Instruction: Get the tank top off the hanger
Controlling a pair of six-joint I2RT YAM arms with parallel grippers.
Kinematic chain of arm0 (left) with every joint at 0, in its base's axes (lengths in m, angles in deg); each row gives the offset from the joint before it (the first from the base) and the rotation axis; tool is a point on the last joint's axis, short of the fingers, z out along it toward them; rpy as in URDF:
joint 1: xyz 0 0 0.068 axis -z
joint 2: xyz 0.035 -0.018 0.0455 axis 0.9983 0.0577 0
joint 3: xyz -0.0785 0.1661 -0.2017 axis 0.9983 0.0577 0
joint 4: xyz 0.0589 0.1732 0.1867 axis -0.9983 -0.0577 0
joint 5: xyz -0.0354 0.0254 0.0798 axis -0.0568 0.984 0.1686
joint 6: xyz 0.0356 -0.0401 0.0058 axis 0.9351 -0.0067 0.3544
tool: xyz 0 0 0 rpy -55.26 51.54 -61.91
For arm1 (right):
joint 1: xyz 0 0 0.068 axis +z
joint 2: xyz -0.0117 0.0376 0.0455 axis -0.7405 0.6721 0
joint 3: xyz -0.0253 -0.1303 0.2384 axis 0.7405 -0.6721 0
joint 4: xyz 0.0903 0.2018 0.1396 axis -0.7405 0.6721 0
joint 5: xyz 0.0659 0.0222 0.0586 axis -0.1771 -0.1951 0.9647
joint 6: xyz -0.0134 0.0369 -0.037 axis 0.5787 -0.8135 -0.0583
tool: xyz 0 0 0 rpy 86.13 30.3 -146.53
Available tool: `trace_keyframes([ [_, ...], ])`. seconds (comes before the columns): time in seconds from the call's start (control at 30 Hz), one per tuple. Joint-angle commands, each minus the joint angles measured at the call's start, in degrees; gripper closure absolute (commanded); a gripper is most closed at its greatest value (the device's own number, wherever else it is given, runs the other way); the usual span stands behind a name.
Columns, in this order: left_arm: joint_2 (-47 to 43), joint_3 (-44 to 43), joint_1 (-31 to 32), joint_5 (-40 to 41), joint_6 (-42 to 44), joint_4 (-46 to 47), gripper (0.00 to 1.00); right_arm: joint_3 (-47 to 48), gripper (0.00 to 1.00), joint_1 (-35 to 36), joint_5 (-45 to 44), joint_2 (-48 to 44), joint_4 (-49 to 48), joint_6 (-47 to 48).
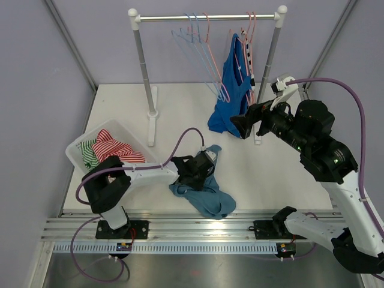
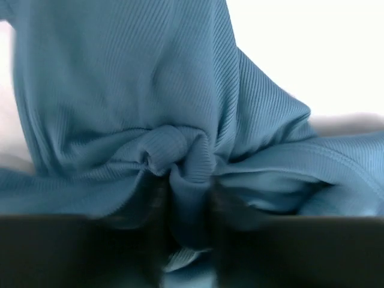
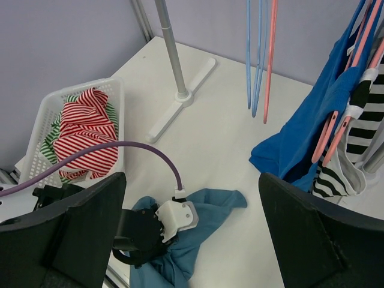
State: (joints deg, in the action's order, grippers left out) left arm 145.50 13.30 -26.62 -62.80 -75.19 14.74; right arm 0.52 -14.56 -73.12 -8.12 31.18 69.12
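Where the grey-and-white clothes rail (image 1: 207, 18) stands at the back of the white table (image 1: 180, 108), the bright blue tank top (image 1: 231, 84) hangs on a thin pink hanger (image 3: 319, 150) near the rail's right end, its lower part sagging down to the tabletop. Right beside it on that end hangs a black-and-white striped garment (image 3: 360, 114). The right gripper (image 1: 240, 127) hovers high above the table, away from the tank top's lower part, its fingers spread wide with nothing between them. Nearer the front edge, a dusty teal ribbed garment (image 1: 207, 195) lies crumpled on the table, and the left gripper (image 1: 201, 165) is clamped on a bunched fold of it. Empty pale blue hangers (image 1: 192, 36) hang at mid-rail. Off to the left, a white slotted plastic basket (image 1: 75, 150) holds red-and-white striped cloth (image 1: 117, 147).
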Motion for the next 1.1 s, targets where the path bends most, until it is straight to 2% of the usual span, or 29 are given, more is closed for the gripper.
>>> trace_keyframes([
  [0.0,-1.01,0.95,0.92,-0.69,-0.12,0.42,0.91,-0.09,0.01,-0.08,1.53,-0.61,-3.58,-0.72],
  [0.03,-3.54,0.77,0.92,0.10,-0.12,-0.11,1.00,0.09,0.00,-0.08,1.61,-0.61,-3.49,-0.63],
  [0.13,-8.21,-0.98,0.75,5.02,-0.12,-5.37,1.00,0.53,0.00,-0.08,1.88,-0.88,-3.31,-0.81],
  [0.27,-19.88,-6.42,-0.48,15.19,-0.29,-13.46,1.00,0.35,0.00,-0.08,1.97,-1.67,-3.75,-0.81],
  [0.37,-26.74,-10.98,-3.81,20.65,-0.29,-19.96,1.00,0.35,0.01,-0.16,1.53,-2.19,-3.49,-0.81],
  [0.53,-33.53,-19.25,-13.57,24.01,1.46,-28.14,1.00,0.18,0.01,-0.08,1.35,-3.07,-3.84,-0.90],
  [0.73,-34.07,-29.10,-25.78,28.31,4.71,-35.00,1.00,-0.79,0.01,-0.08,2.05,-3.07,-6.30,-1.25],
  [0.87,-34.42,-27.97,-37.99,25.18,6.38,-34.49,1.00,-0.71,0.00,-0.08,2.93,-2.20,-7.79,-1.25],
  [0.9,-34.59,-27.10,-43.23,23.59,6.65,-33.87,1.00,-0.53,0.00,-0.08,3.28,-1.93,-7.97,-1.16],
  [1.0,-35.12,-22.10,-51.34,17.17,6.83,-31.42,1.00,1.22,0.01,-0.08,3.90,-0.18,-7.71,-1.25],
  [1.07,-35.65,-16.50,-53.91,14.19,6.30,-28.78,1.00,2.28,0.00,-0.08,4.16,0.26,-7.62,-1.34],
])
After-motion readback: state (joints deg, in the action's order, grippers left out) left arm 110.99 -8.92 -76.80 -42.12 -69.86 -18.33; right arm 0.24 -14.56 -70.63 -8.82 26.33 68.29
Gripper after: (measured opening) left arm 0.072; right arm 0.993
